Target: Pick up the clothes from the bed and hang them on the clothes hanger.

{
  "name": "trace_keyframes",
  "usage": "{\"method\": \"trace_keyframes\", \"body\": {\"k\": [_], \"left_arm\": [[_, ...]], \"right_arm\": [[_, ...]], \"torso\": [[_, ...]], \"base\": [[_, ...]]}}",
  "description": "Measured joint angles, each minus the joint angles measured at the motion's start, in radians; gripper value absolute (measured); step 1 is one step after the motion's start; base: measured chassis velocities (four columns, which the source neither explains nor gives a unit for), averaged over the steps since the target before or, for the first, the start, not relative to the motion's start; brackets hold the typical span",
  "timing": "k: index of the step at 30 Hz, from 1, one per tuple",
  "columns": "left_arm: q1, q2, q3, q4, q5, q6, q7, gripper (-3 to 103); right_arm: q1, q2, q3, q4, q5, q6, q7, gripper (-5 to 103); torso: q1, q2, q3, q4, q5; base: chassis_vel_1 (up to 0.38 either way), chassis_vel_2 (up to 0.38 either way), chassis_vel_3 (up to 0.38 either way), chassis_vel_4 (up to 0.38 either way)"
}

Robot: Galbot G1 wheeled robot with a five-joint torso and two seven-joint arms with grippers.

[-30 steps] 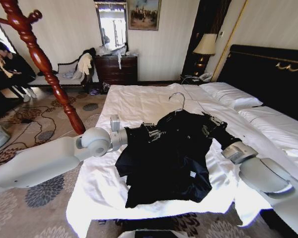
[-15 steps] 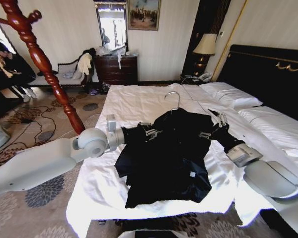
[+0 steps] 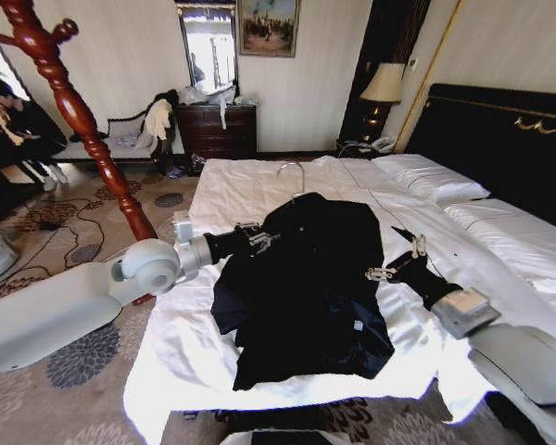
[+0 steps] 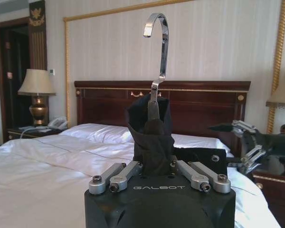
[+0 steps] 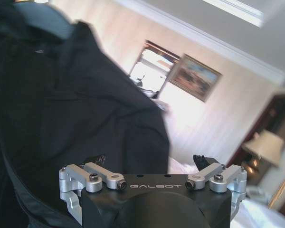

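The jacket (image 3: 306,287) is on the hanger (image 3: 292,176), its lower part resting on the bed (image 3: 259,190), the left gripper (image 3: 256,239) clamped on its shoulder, the right gripper (image 3: 396,260) spread empty beside it; hanging it somewhere remains.

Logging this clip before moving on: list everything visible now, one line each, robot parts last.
jacket: one, black, on the bed, held at its shoulder
clothes hanger: one, silver hook rising from the jacket collar
bed: one, white sheets, black headboard
coat stand: one, red-brown, left of the bed
lamps: two, cream shades, bedside
dresser: one, dark, far wall
left gripper: shut on the jacket
right gripper: open, apart from the jacket's right edge
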Motion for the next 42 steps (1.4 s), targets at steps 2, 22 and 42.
{"method": "trace_keyframes", "body": {"k": [2,22,42], "left_arm": [[0.013,0.020,-0.018,0.002,0.003,-0.007,0.006,18],[0.319,0.145,-0.359,-0.016,0.009,-0.024,0.001,18],[0.537,0.198,-0.576,-0.058,0.011,-0.037,-0.012,18]], "right_arm": [[-0.027,0.048,0.019,0.003,0.034,0.010,0.008,100],[-0.143,0.384,0.027,-0.082,-0.015,0.241,-0.119,100],[-0.132,0.529,-0.062,-0.158,-0.073,0.338,-0.155,100]], "torso": [[0.000,0.000,0.000,0.0000,-0.0001],[0.000,0.000,0.000,0.0000,0.0000],[0.000,0.000,0.000,-0.0001,0.0000]], "base": [[0.000,0.000,0.000,0.000],[0.000,0.000,0.000,0.000],[0.000,0.000,0.000,0.000]]}}
